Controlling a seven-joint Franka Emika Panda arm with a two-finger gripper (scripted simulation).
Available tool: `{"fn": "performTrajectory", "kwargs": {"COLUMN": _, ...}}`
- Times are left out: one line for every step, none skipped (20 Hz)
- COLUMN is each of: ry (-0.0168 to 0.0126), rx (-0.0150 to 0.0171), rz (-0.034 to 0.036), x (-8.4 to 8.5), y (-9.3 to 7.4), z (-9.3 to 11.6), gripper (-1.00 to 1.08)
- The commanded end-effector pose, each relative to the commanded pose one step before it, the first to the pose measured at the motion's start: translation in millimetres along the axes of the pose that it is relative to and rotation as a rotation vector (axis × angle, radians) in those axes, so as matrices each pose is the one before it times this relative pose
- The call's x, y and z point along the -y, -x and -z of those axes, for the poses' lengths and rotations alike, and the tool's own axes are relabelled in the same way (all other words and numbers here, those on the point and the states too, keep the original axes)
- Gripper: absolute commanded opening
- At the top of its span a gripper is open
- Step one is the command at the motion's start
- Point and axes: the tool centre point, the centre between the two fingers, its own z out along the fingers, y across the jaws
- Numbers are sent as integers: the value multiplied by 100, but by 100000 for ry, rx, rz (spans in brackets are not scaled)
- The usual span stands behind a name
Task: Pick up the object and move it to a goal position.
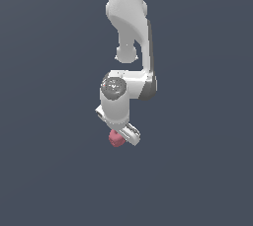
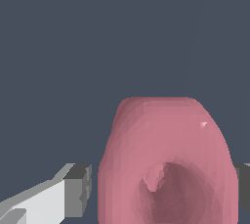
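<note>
The object (image 1: 116,139) is a small dusky pink-red lumpy blob. In the exterior view it sits under the arm's hand, between the fingers of my gripper (image 1: 121,137). In the wrist view the object (image 2: 166,159) fills the lower middle and shows a dark hollow on its near side. One grey-padded finger (image 2: 78,189) stands close to one side of the object. The other finger (image 2: 244,184) touches the opposite side at the picture's edge. The jaws are open around the object. Its underside is out of view.
The white arm (image 1: 129,27) reaches down from the top of the exterior view. Around it there is only a plain dark blue-grey ground (image 1: 197,170). No other objects, containers or edges show.
</note>
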Motion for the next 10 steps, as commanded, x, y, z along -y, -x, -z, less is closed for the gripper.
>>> {"fn": "performTrajectory", "kwargs": {"ry": -92, "rx": -112, "rz": -44, "x": 47, "y": -32, "z": -668, "gripper": 100}}
{"fn": "performTrajectory", "kwargs": {"ry": 0, "rx": 0, "rz": 0, "x": 21, "y": -21, "z": -95, "gripper": 100}}
{"fn": "performTrajectory", "kwargs": {"ry": 0, "rx": 0, "rz": 0, "x": 24, "y": -33, "z": -12, "gripper": 100}}
{"fn": "performTrajectory", "kwargs": {"ry": 0, "rx": 0, "rz": 0, "x": 21, "y": -37, "z": 52, "gripper": 100}}
{"fn": "performTrajectory", "kwargs": {"ry": 0, "rx": 0, "rz": 0, "x": 7, "y": -13, "z": 26, "gripper": 100}}
{"fn": "performTrajectory", "kwargs": {"ry": 0, "rx": 0, "rz": 0, "x": 0, "y": 0, "z": 0, "gripper": -100}}
{"fn": "performTrajectory", "kwargs": {"ry": 0, "rx": 0, "rz": 0, "x": 0, "y": 0, "z": 0, "gripper": -100}}
{"fn": "performTrajectory", "kwargs": {"ry": 0, "rx": 0, "rz": 0, "x": 0, "y": 0, "z": 0, "gripper": -100}}
{"fn": "performTrajectory", "kwargs": {"ry": 0, "rx": 0, "rz": 0, "x": 0, "y": 0, "z": 0, "gripper": -100}}
{"fn": "performTrajectory", "kwargs": {"ry": 0, "rx": 0, "rz": 0, "x": 0, "y": 0, "z": 0, "gripper": -100}}
